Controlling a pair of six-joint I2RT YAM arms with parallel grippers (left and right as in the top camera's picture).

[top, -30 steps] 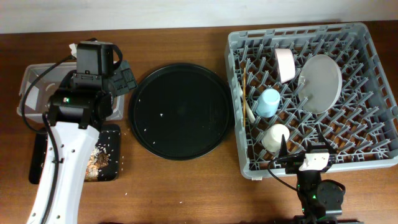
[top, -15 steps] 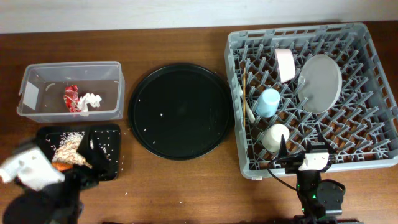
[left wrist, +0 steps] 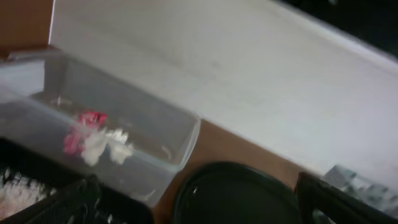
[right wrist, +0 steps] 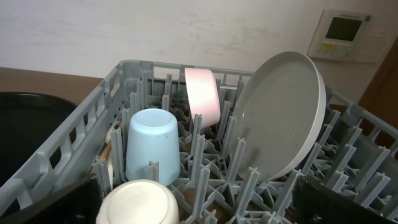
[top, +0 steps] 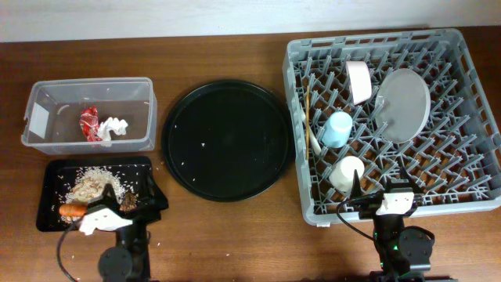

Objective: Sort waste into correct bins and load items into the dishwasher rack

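The grey dishwasher rack (top: 376,39) holds the pale grey plate (top: 404,103), pinkish bowl (top: 359,81), blue cup (top: 339,128), white cup (top: 347,172), white fork (top: 311,139) and chopsticks (top: 308,106). The clear tub (top: 47,98) holds the red wrapper (top: 90,124) and crumpled white paper (top: 114,125). The black rectangular tray (top: 55,168) holds rice crumbs (top: 95,182), a carrot (top: 72,210) and brown scraps (top: 125,202). My left gripper (top: 141,202) is open and empty at that tray's near right corner. My right gripper (top: 383,196) is open and empty at the rack's front edge.
A large round black tray (top: 228,139) with a few pale specks lies between the bins and the rack. In the right wrist view the plate (right wrist: 280,118), bowl (right wrist: 202,93), blue cup (right wrist: 151,146) and white cup (right wrist: 137,202) stand among pegs.
My left arm has swung from above the clear tub back to the table's near edge, uncovering the tub with wrapper and paper. The right arm has not moved.
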